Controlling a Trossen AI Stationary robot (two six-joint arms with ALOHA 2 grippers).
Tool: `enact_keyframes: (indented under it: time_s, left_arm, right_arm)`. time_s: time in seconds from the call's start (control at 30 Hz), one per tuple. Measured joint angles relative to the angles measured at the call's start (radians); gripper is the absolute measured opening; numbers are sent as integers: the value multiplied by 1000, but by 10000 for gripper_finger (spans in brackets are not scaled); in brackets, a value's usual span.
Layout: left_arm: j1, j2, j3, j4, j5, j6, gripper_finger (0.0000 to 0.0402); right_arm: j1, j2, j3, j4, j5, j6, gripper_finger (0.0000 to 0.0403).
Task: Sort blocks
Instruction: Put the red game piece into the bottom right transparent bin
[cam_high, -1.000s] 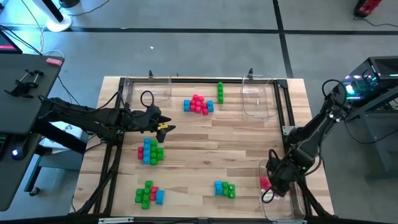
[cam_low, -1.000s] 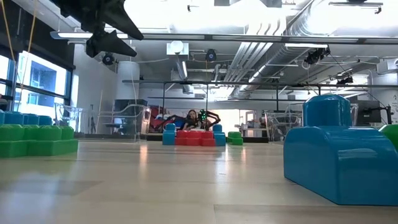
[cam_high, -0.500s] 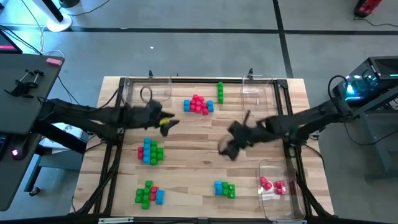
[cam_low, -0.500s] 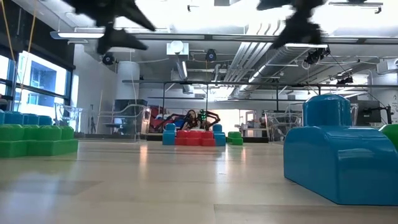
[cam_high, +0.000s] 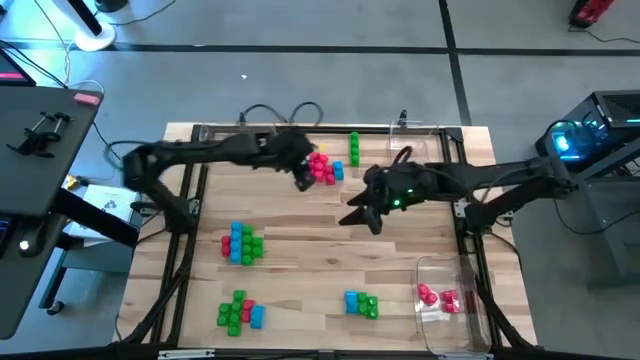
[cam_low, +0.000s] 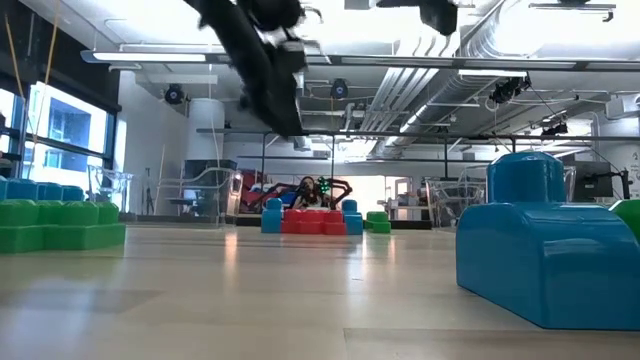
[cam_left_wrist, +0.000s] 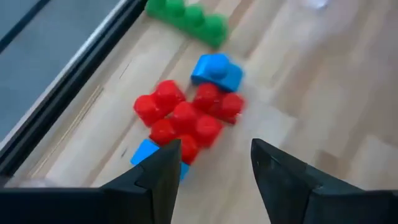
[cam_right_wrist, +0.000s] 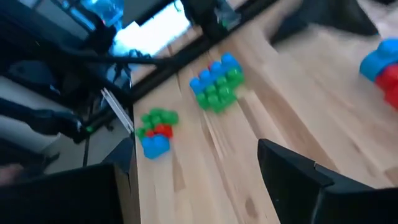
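at the table's (cam_high: 300, 235) left side, 2 mixed clusters of blocks lie on the wood: a blue, green and red cluster (cam_high: 241, 243) midway down and a mostly green cluster (cam_high: 239, 312) near the front edge. the left arm reaches from the left across the far half of the table, and the left gripper (cam_high: 303, 176) hangs just beside the red cluster (cam_high: 321, 167) at the far middle. in the left wrist view its 2 dark fingers (cam_left_wrist: 155, 177) stand apart with nothing between them, and the red blocks (cam_left_wrist: 186, 118) with a blue block (cam_left_wrist: 216, 70) on the far side lie just ahead of the tips; a row of green blocks (cam_left_wrist: 186, 17) sits beyond. a green column (cam_high: 354, 148) stands just right of the red cluster in the high view. the right gripper (cam_high: 360, 214) hovers over bare wood near the table's centre, its fingers (cam_right_wrist: 292, 171) spread, holding nothing. further right, a small blue and green cluster (cam_high: 361, 303) lies near the front edge. a clear tray (cam_high: 437, 330) at the front right corner holds a few red blocks (cam_high: 437, 297), and 2 clear trays sit at the far edge, 1 at the far left (cam_high: 215, 150) and 1 at the far right (cam_high: 418, 160).
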Motion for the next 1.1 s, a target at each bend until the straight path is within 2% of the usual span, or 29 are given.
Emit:
enact_keyframes:
  time_s: [0.23,0.47,0.57,0.73,0.93,1.1]
  left_arm:
    - [69,275,191,-148,48,-6,165]
    - [114,427,286,-177,41,-15,162]
    - [130,442,303,-190,11,-15,132]
    - [141,429,308,-181,5,14,17]
    - [159,429,302,-184,-7,26,2]
    - [167,430,294,-155,-63,43,0]
  right_arm:
    - [63,-26,36,-9,116,23,210]
    - [76,-26,37,-37,176,59,210]
    - [76,-26,37,-45,182,70,210]
    - [76,-26,37,-59,184,68,210]
    - [76,-26,37,-65,184,63,210]
    - [76,-26,38,-68,184,63,210]
